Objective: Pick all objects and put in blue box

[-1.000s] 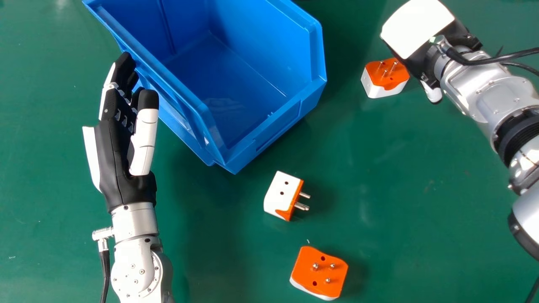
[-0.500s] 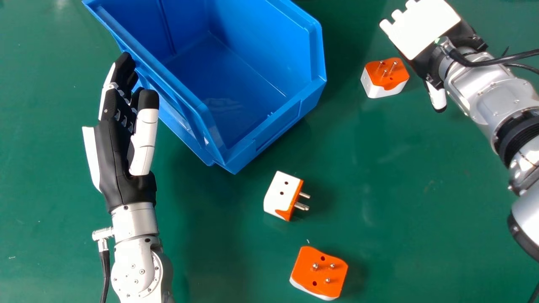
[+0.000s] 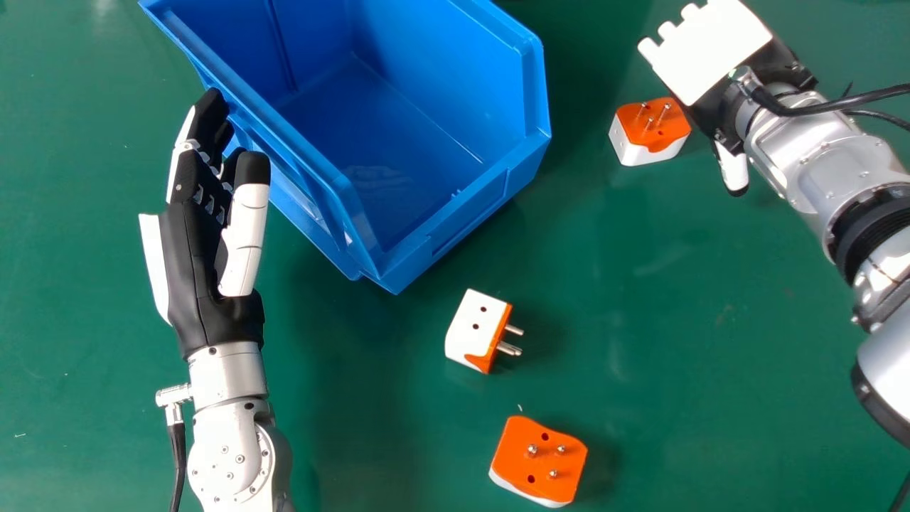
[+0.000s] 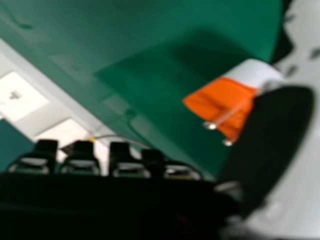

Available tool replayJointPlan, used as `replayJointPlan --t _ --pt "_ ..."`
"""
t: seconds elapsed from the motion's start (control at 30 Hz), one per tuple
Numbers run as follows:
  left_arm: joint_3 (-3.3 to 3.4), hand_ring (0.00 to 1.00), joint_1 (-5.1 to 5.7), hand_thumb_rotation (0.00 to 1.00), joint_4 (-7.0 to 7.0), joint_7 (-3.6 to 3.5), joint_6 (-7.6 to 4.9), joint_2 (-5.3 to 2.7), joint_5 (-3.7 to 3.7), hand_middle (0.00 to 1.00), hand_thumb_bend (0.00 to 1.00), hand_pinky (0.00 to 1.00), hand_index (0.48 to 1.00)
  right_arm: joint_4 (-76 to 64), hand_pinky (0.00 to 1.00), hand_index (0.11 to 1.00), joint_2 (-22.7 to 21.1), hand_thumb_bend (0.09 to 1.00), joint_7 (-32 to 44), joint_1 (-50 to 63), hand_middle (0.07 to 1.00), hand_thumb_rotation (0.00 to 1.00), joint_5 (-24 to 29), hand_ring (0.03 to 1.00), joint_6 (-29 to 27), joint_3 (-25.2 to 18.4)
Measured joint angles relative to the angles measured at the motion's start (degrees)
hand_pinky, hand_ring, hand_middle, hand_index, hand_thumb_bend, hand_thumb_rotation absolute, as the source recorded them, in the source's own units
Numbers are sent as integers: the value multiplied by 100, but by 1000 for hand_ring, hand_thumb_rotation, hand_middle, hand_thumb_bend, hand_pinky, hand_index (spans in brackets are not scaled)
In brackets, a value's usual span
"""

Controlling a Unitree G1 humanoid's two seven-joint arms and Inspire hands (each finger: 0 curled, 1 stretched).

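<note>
when looking just left of the blue box [image 3: 455, 206], find the left hand [image 3: 195, 277], open, with straight, relaxed fingers and with fingertips close beside the box's wall; cannot tell whether touching it. well to the right of the box, see the right hand [image 3: 700, 57], back up and palm down, also open, with fingers extended and slanting down and with a wide gap between them and the thumb; holding nothing. between the box and that hand, find the far plug adapter [image 3: 650, 131], set on the green tabletop [image 3: 682, 341] with white body down and with orange face and metal pins up. in the right hand view, see it at the gap, on the thumb side, partly hidden behind the thumb; cannot tell whether touching. just off the box's near corner, toward the robot, find the middle plug adapter [image 3: 473, 331], lying on one side with white face up and pins pointing to the right, away from the left hand. farther out from that same corner, nearer the robot, see the near plug adapter [image 3: 537, 462], resting with orange face and three pins up and with a white edge underneath. so, outside the box, count three adapters, well apart from one another.
</note>
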Motion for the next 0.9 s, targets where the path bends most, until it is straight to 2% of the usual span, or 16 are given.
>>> replayJointPlan --t 0.47,0.9 --pt "3 912 65 714 -50 35 -5 -4 4 901 832 879 848 142 976 1000 75 956 6 21 1000 201 117 1000 -415 -103" --pt "5 911 96 705 -62 26 -8 -10 -4 904 832 881 850 208 998 1000 170 998 185 46 1000 191 271 1000 -411 -167"
